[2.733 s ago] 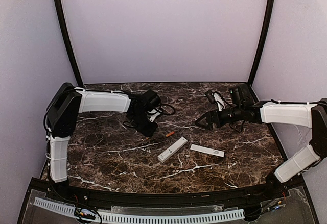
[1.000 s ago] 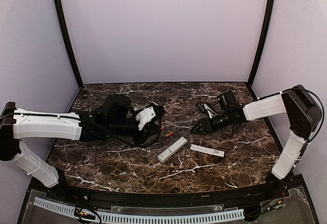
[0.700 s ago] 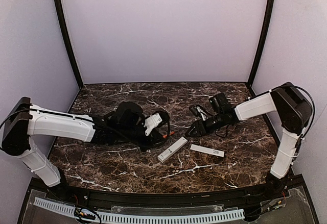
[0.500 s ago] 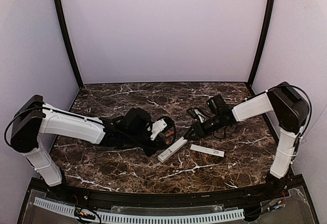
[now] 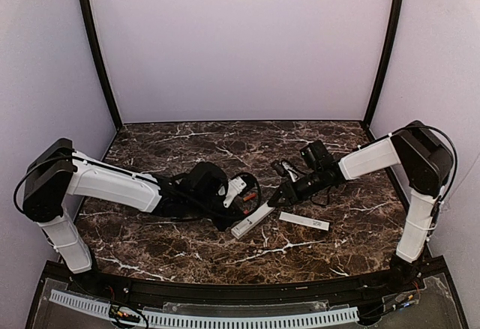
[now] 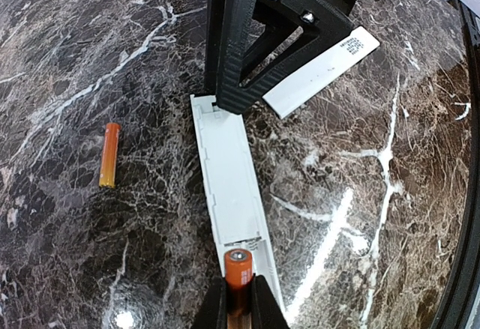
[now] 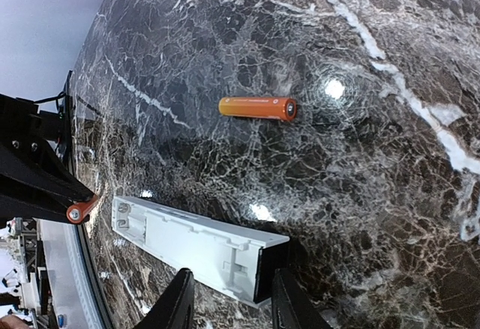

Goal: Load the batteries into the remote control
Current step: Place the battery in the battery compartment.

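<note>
The remote control (image 5: 253, 219) lies on the marble table (image 5: 165, 246) near its middle, its long axis running from about 7 o'clock to 1 o'clock in the top view, open side up. The left gripper (image 6: 238, 290) has its fingers clamped on the held battery (image 6: 238, 269), an orange cylinder whose metal-capped end points towards 12 o'clock in the left wrist view. That battery sits over the 6 o'clock end of the remote, at the recess there; whether it touches the plastic cannot be made out. The loose battery (image 6: 109, 154) lies on the table at 9 o'clock from the remote in the same view, clearly apart from it and roughly parallel to it. In the right wrist view it shows at 12 o'clock from the remote. The right gripper (image 7: 234, 280) is at the opposite, 12 o'clock end of the remote as the left wrist camera sees it. Its jaws stand apart, astride that end, with the dark end face of the remote between them. Whether they already press on the plastic I cannot tell. The white cover strip (image 5: 304, 221) lies flat at 3 o'clock from the remote in the top view, just beside it and not touching
</note>
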Robot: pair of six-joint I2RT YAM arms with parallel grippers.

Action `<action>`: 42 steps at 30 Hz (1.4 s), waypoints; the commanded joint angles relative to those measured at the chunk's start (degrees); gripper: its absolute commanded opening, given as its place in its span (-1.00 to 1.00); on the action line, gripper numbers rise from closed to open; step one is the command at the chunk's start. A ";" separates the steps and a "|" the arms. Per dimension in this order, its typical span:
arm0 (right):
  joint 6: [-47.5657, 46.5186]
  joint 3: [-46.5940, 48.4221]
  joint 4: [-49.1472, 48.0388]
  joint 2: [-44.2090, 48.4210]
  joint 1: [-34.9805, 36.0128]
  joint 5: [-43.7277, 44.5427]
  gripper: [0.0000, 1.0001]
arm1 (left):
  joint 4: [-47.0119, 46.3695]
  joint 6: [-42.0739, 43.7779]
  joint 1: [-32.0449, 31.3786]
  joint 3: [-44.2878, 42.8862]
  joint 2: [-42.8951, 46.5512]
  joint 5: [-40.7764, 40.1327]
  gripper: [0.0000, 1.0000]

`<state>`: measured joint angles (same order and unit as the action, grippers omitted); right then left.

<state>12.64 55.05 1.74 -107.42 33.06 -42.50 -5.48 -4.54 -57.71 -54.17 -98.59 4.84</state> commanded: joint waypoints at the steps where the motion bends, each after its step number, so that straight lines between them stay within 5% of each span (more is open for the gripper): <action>1: 0.49 -0.57 -0.02 0.85 0.56 -1.41 -0.33 | 1.14 -0.16 -0.39 -1.63 -1.04 -0.74 -0.99; 42: 0.63 -0.84 -0.31 -0.54 0.87 -2.85 -0.45 | 5.09 9.43 -2.14 -1.09 -3.71 -8.93 -0.90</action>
<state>13.58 53.95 1.72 -107.35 33.34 -45.04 -3.29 3.27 -59.44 -55.27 -102.80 -3.16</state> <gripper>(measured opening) 0.277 0.097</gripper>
